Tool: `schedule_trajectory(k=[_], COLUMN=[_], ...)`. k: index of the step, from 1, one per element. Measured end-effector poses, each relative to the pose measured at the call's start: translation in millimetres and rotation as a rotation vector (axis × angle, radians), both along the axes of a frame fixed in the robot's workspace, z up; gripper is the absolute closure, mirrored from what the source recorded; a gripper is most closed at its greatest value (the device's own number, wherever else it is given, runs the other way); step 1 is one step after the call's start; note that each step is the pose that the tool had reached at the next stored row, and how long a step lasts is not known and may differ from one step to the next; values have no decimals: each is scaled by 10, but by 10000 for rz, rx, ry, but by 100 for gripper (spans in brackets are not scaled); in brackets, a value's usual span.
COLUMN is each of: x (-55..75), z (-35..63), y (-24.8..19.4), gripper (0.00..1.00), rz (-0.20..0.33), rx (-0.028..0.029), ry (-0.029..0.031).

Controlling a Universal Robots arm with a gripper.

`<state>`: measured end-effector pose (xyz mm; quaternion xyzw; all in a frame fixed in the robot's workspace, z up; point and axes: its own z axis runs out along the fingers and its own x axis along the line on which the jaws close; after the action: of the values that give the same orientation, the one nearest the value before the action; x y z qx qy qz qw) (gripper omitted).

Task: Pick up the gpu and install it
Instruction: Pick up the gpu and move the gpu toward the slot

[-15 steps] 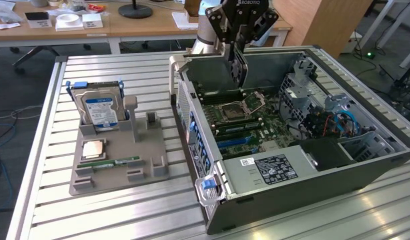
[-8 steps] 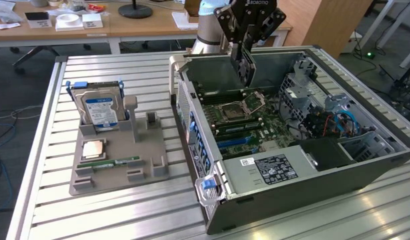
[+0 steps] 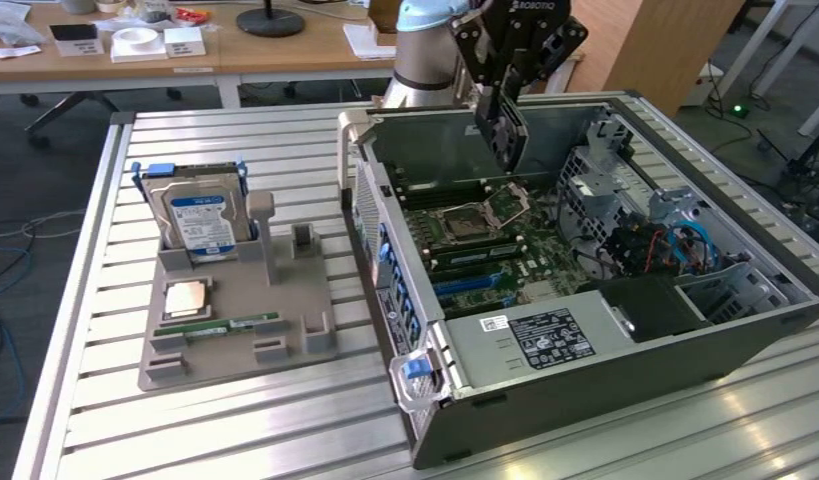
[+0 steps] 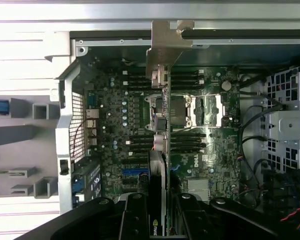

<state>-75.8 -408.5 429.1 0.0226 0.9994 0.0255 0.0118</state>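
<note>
Holding gpu (image 3: pixel 505 135) edge-on, seemingly above motherboard (image 4: pixel 115 120)

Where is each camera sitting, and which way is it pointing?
Exterior view: raised beside the table, looking down at the open computer case; the arm and gripper show, holding the gpu.
Wrist view: on the wrist, looking down along the gpu onto the motherboard; gripper fingers show.
Both show gpu, gripper, computer case, motherboard.

The gripper (image 3: pixel 501 97) holds the gpu (image 3: pixel 507 138) upright, edge down, over the motherboard (image 3: pixel 479 243) of the open pc case (image 3: pixel 623 375). At the exterior view's left, a hard drive (image 3: pixel 202 222) stands in a grey holder (image 3: pixel 236 348).
</note>
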Motion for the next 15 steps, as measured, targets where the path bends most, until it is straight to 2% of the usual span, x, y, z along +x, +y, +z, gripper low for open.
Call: schedule_trajectory(k=[15], x=[371], z=[0], y=[4], gripper=[74], rz=[0], rx=[2], ry=[0])
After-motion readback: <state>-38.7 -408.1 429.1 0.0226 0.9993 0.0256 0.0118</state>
